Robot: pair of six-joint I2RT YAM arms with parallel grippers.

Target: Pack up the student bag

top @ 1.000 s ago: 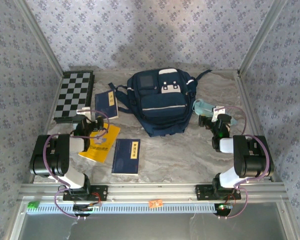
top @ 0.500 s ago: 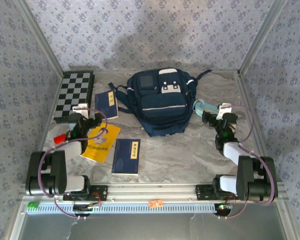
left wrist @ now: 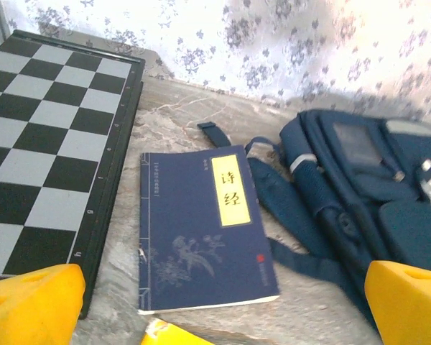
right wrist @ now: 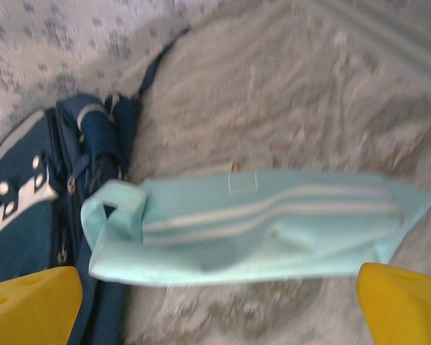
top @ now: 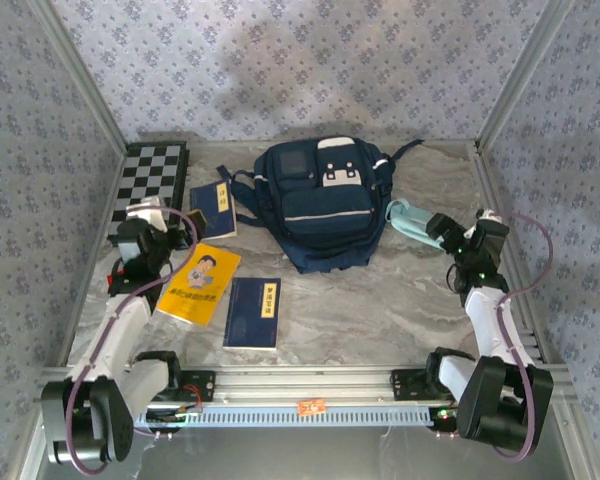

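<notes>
Wrist views show both jaws wide and empty, facing book (left wrist: 201, 230) and pouch (right wrist: 258, 223).

The student bag (top: 320, 205) is matt cloth, the table (top: 380, 310) smooth and marble-like.

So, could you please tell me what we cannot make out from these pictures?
- Student bag: whether its zips are open; too small in the top view, cut off by the right edge in the left wrist view.
- Light-blue pouch: its zip and label; blurred in the right wrist view.
- Yellow book: cover text, too small in the top view.
</notes>
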